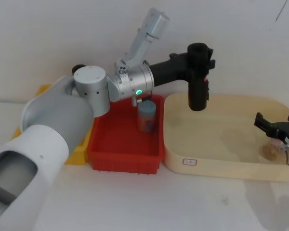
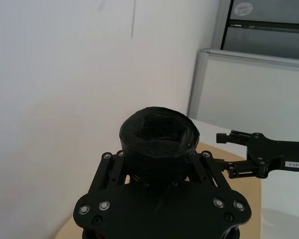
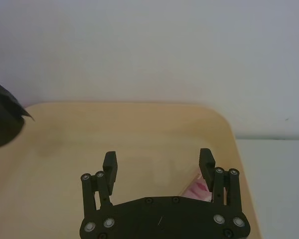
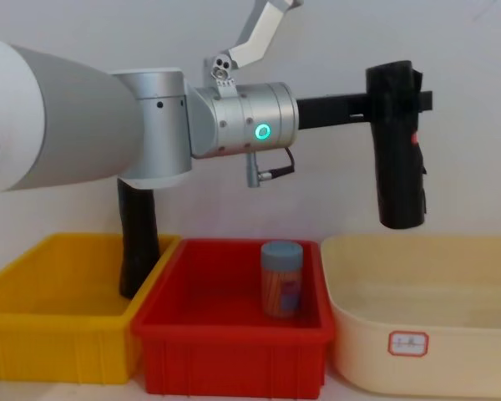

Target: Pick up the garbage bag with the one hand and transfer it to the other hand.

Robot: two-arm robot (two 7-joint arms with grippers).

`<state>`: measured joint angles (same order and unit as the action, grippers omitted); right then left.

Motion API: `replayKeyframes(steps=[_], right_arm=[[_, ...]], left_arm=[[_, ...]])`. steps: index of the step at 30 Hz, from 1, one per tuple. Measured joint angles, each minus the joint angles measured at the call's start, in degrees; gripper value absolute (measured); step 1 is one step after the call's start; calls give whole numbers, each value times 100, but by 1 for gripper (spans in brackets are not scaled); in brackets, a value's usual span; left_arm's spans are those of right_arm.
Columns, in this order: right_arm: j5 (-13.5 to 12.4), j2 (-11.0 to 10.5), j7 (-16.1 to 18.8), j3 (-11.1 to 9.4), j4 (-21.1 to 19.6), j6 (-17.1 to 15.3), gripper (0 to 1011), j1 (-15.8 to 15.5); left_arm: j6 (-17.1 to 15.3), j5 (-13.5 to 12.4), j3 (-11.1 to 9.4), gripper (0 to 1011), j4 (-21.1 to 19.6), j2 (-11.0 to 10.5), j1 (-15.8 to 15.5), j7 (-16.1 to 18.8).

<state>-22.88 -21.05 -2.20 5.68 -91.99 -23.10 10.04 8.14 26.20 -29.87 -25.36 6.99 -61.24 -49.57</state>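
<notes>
The left gripper (image 4: pixel 398 98) was clamped on the upper part of the garbage bag (image 1: pixel 198 79), which hung upright above the beige tray (image 1: pixel 220 168). The right gripper (image 3: pixel 159 162) stood open, low and well apart. Judged risk: the top-held roll could slip or drop if the left released before the right jaws seated squarely.

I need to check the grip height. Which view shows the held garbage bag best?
The chest view: the garbage bag hangs upright, seen full-length from the side, the left gripper clamping its upper part. The head view foreshortens it, the left wrist view shows its top end, the right wrist view a dark edge.
</notes>
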Motion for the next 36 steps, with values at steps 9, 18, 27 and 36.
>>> replayKeyframes(steps=[9,18,27,36], right_arm=[[53,-52,172,40,-305,149,1001,-124],[133,-186,517,160,-726,349,1001,-232],[186,-381,1005,410,-927,305,1000,-217],[273,-549,1507,775,-800,81,1000,-10]], left_arm=[[16,-53,-47,466,307,235,-42,-153],[92,-110,-71,466,488,424,-96,-195],[81,-207,-106,466,393,472,-34,-162],[-28,-336,-172,466,20,400,165,-58]])
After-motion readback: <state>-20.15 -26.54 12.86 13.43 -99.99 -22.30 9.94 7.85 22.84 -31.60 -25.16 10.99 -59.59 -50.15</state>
